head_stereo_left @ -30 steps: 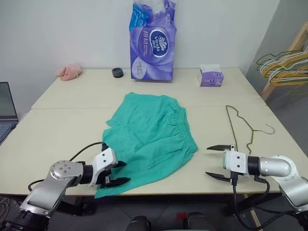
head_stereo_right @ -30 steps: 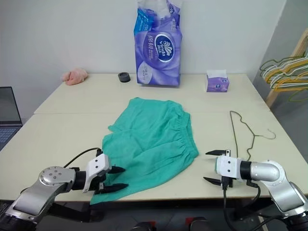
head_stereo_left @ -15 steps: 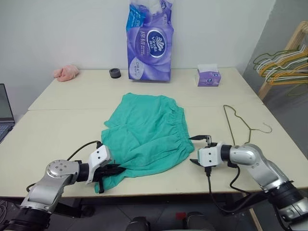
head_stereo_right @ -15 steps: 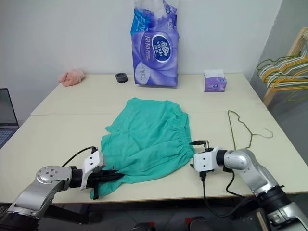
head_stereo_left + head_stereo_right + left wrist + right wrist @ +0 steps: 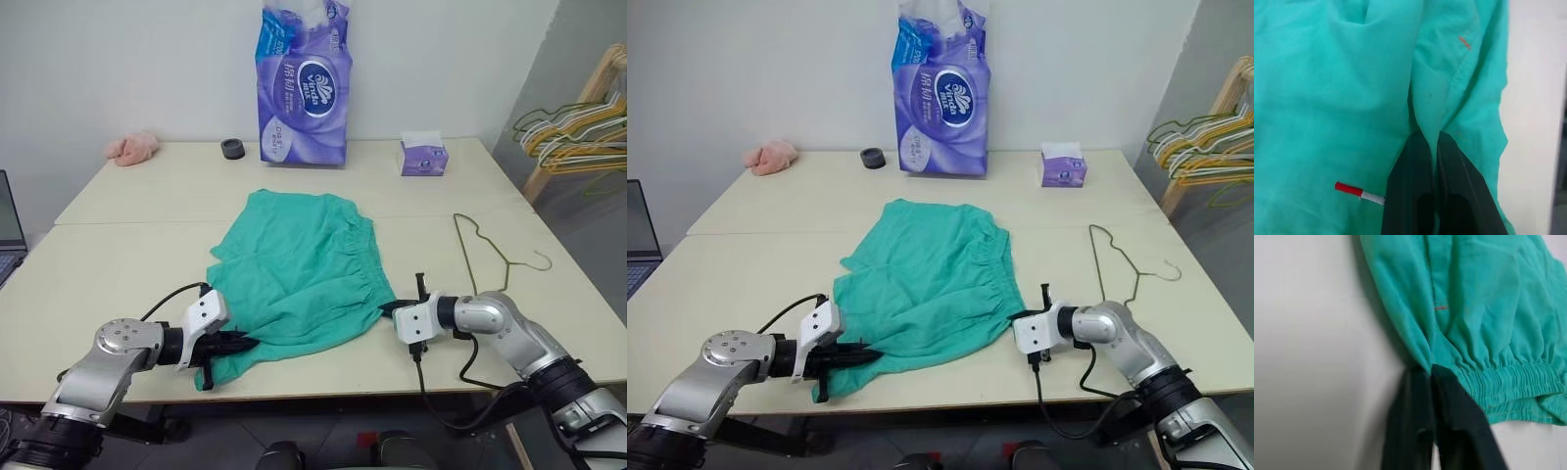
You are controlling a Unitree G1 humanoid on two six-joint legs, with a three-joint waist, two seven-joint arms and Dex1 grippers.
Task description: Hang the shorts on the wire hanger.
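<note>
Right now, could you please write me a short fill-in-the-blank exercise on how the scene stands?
1. Both grippers are shut on the ____.
2. The wire hanger lies on the table to the ____ of the shorts.
3. The right gripper pinches the shorts' ____ end.
4. The left gripper pinches cloth at the table's ____ edge.

Missing words: shorts; right; waistband; near

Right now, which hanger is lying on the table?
The single thin olive-gold wire hanger, flat on the table; the bunched coloured hangers hang on a wooden rack off its far right.

Matt teal cloth shorts [image 5: 299,264]; thin wire hanger [image 5: 487,257]
</note>
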